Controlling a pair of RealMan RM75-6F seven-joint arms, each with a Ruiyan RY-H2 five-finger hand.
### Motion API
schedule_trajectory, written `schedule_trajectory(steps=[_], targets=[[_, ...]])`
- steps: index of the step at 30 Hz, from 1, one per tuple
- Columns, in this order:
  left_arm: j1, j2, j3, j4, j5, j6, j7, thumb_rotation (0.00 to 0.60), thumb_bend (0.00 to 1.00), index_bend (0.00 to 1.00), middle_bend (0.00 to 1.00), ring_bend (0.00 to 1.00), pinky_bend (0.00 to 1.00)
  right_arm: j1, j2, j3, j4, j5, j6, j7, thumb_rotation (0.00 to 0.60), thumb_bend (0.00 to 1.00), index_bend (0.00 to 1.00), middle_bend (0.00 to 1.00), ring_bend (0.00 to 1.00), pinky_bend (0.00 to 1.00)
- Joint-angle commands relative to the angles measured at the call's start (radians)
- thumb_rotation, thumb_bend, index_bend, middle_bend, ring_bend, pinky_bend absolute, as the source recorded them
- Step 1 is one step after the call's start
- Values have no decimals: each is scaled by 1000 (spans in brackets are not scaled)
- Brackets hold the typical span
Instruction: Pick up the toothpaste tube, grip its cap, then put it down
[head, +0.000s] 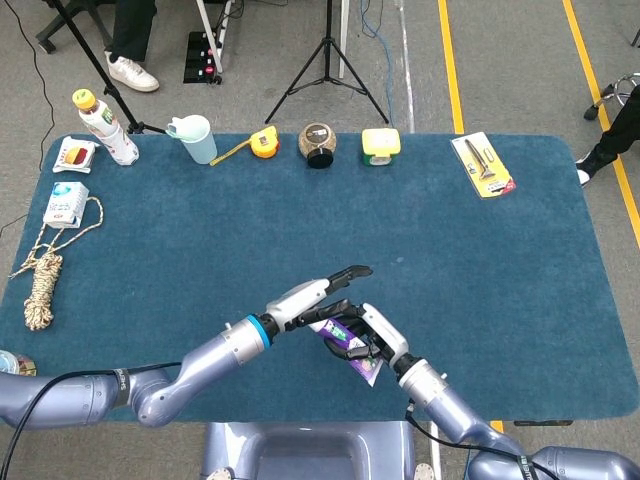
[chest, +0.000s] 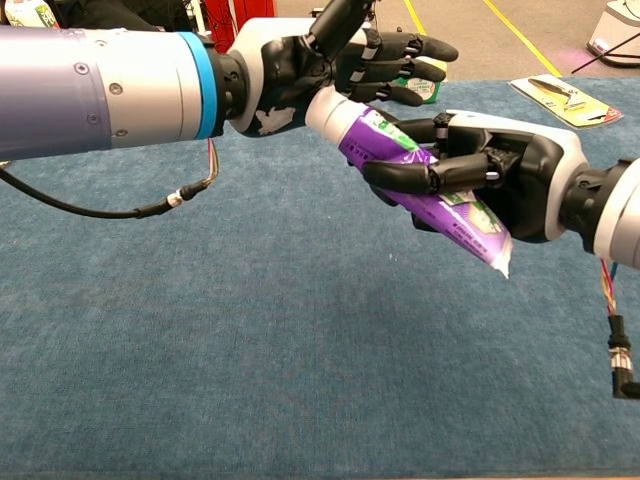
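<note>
My right hand grips a purple and white toothpaste tube around its middle and holds it tilted above the blue table, white cap up and to the left, flat end down to the right. My left hand is right at the cap, its palm against the cap's top and its fingers stretched out straight over the tube, not curled around it. In the head view both hands meet near the table's front: left hand, right hand, tube between them.
Along the table's far edge stand a bottle, a light blue cup, a yellow tape measure, a dark jar, a yellow-green container and a packaged tool. A rope and small box lie left.
</note>
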Motion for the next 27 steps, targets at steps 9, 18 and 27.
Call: schedule_trajectory(steps=[9, 18, 27], targets=[[-28, -38, -10, 17, -54, 2, 50, 0, 0, 0, 0, 0, 78, -8, -1, 18, -12, 33, -8, -50, 600, 596, 871, 965, 1000, 1000], [-44, -69, -18, 22, -83, 18, 89, 0, 0, 0, 0, 0, 73, -13, -10, 31, -22, 54, -11, -81, 600, 599, 871, 965, 1000, 1000], [-47, -65, -16, 16, -103, 36, 135, 0, 0, 0, 0, 0, 72, -21, -8, 37, -14, 71, -16, -107, 600, 599, 871, 965, 1000, 1000]])
